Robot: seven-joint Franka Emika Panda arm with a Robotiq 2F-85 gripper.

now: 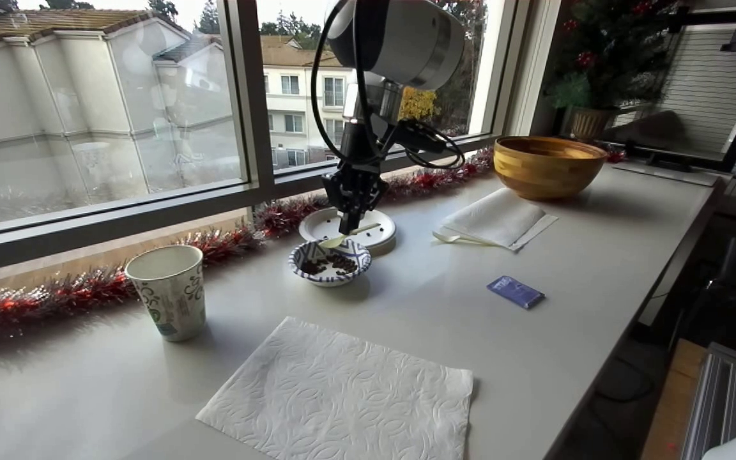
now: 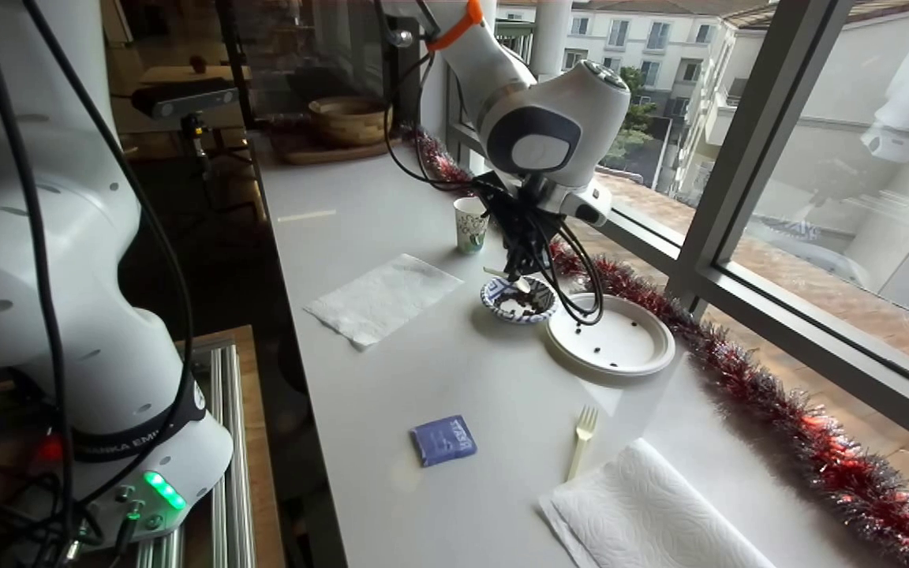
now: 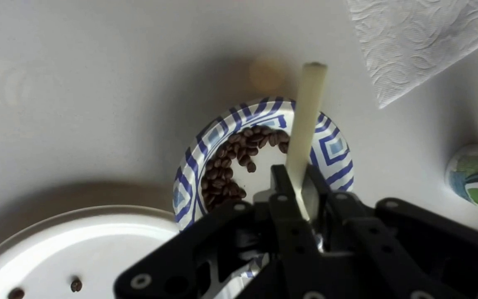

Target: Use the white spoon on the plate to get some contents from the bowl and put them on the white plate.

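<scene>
Near the surface [image 1: 419, 306] edge by the window [image 1: 246, 96], the pincer [image 3: 296, 176] holds the white spoon [image 3: 308, 112] over the bowl [image 3: 330, 151]; scooping seems in hand, next requiring descent into the contents [image 3: 220, 182].

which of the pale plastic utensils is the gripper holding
The white spoon: its handle is held in the gripper above the patterned bowl. The fork lies on the table, at the edge of the folded napkin.

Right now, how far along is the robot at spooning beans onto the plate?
Partly done: a few dark beans lie on the white plate. In hand: the gripper holds the white spoon over the bowl; whether it carries beans is unclear. Left, likely: moving more of the contents heaped in the bowl.
</scene>
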